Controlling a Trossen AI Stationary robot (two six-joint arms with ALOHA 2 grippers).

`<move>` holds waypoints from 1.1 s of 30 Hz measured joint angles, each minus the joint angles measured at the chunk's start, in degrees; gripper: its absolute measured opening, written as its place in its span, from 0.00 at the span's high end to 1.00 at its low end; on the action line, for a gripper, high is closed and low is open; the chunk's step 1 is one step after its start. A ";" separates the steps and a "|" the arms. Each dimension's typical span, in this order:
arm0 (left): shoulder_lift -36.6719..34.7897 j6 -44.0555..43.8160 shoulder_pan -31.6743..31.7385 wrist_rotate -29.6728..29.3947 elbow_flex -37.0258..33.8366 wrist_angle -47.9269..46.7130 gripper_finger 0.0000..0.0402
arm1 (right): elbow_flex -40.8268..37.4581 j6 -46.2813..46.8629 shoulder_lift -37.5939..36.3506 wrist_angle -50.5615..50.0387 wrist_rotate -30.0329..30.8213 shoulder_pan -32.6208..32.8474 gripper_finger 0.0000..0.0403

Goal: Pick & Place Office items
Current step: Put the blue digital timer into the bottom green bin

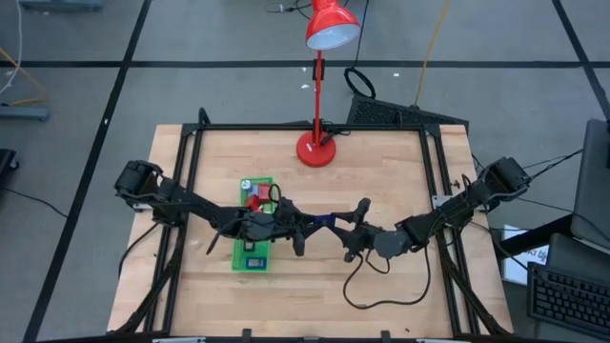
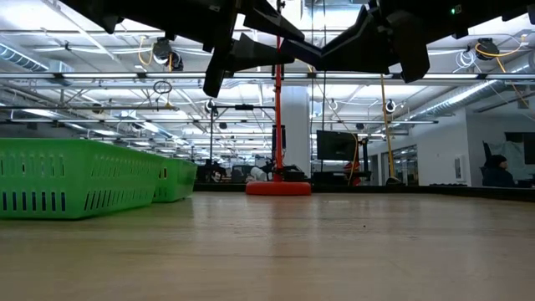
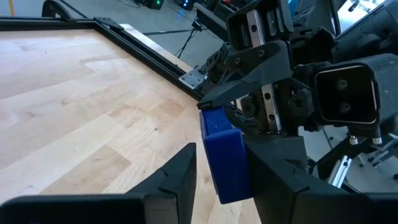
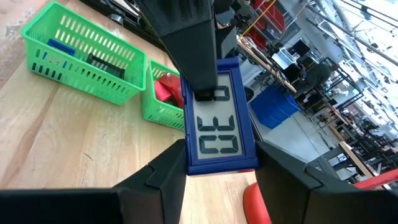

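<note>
Small blue-framed rectangular device with grey LCD screen (image 4: 221, 127): large dark digits on display, reading roughly "30" seen sideways; exact value uncertain. No other legible text.

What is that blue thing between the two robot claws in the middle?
A small blue digital clock. The right gripper holds one end and the left gripper closes on the other, above bare table. Both wrist views show it.
</note>
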 joint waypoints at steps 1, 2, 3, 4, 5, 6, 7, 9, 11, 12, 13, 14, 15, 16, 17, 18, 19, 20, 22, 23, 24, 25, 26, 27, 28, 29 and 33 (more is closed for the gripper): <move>0.00 0.03 0.00 0.00 0.00 0.00 0.67 | 0.00 0.21 0.00 -0.06 -0.02 0.00 0.60; 0.00 0.03 0.00 -0.01 0.00 0.00 0.68 | 0.00 0.39 0.00 -0.10 -0.02 0.00 0.60; 0.00 0.01 0.00 -0.01 0.00 0.00 0.68 | 0.00 0.51 0.00 -0.11 -0.02 0.00 0.60; 0.00 -0.03 0.00 -0.02 0.00 0.00 0.69 | 0.00 0.68 0.00 -0.11 -0.03 0.00 0.60; 0.00 -0.02 0.00 -0.02 0.00 0.00 0.69 | 0.00 0.74 0.00 -0.11 -0.02 0.00 0.60; 0.00 -0.02 0.00 -0.02 0.00 0.00 0.69 | 0.00 0.74 0.00 -0.14 -0.02 0.00 0.60; 0.00 -0.04 0.00 -0.02 0.00 -0.02 0.70 | 0.00 0.74 0.00 -0.18 -0.02 0.00 0.60; 0.00 -0.06 0.00 -0.04 0.00 -0.02 0.72 | 0.00 0.85 0.00 -0.27 -0.04 0.00 0.60; 0.00 -0.05 0.00 -0.06 0.00 0.14 0.74 | 0.00 0.85 0.00 -0.42 -0.04 0.00 0.60; 0.00 -0.01 0.00 -0.10 0.00 0.35 0.75 | 0.00 0.85 0.00 -0.44 0.00 0.00 0.60; 0.00 -0.02 0.00 -0.21 0.00 0.52 0.77 | 0.00 0.82 0.00 -0.44 0.11 0.00 0.60; 0.00 -0.11 0.00 -0.28 0.00 0.63 0.78 | 0.00 0.77 0.00 -0.41 0.17 0.00 0.60; 0.00 -0.26 0.02 -0.31 0.00 0.63 0.79 | 0.00 0.70 0.00 -0.43 0.22 0.00 0.60; 0.02 -0.36 0.06 -0.33 0.00 0.63 0.80 | 0.00 0.67 0.00 -0.48 0.26 0.00 0.60; 0.02 -0.39 0.10 -0.33 0.00 0.63 0.81 | 0.00 0.64 0.00 -0.50 0.32 0.00 0.60; 0.02 -0.39 0.12 -0.40 0.00 0.63 0.81 | 0.00 0.64 0.00 -0.50 0.33 0.00 0.59; 0.02 -0.37 0.23 -0.43 0.00 0.63 0.81 | 0.00 0.65 0.00 -0.48 0.31 0.00 0.59; 0.02 -0.24 0.37 -0.40 0.00 0.63 0.81 | 0.00 0.68 -0.01 -0.51 0.31 0.00 0.58; 0.02 0.56 0.72 -0.26 0.00 0.61 0.80 | -0.04 1.50 -0.02 -0.63 0.31 0.00 0.57; 0.02 1.18 0.87 -0.24 0.00 0.61 0.80 | -0.07 2.97 -0.02 -0.63 0.34 0.06 0.57; -0.09 1.78 0.98 -0.21 0.00 0.54 0.81 | -0.07 4.68 -0.04 -0.57 0.44 0.17 0.56; -0.32 2.47 1.01 -0.14 0.00 0.21 0.81 | -0.07 6.33 -0.37 -0.68 0.35 0.29 0.55; -0.47 3.23 1.01 -0.11 0.00 0.19 0.82 | -0.07 7.69 -0.78 -0.87 0.06 0.42 0.55; -0.58 4.07 1.01 -0.11 0.00 0.26 0.83 | -0.07 8.94 -1.39 -0.89 -0.11 0.46 0.54; -0.99 4.98 1.01 -0.10 0.00 0.27 0.84 | -0.07 10.15 -1.97 -1.18 -0.19 0.52 0.53; -1.68 5.75 0.90 -0.03 0.00 -0.47 0.84 | -0.07 11.38 -2.79 -1.83 -0.59 0.69 0.52; -3.80 8.22 0.10 0.13 -0.02 -1.95 0.84 | -0.05 15.95 -7.64 -7.47 -1.03 1.68 0.48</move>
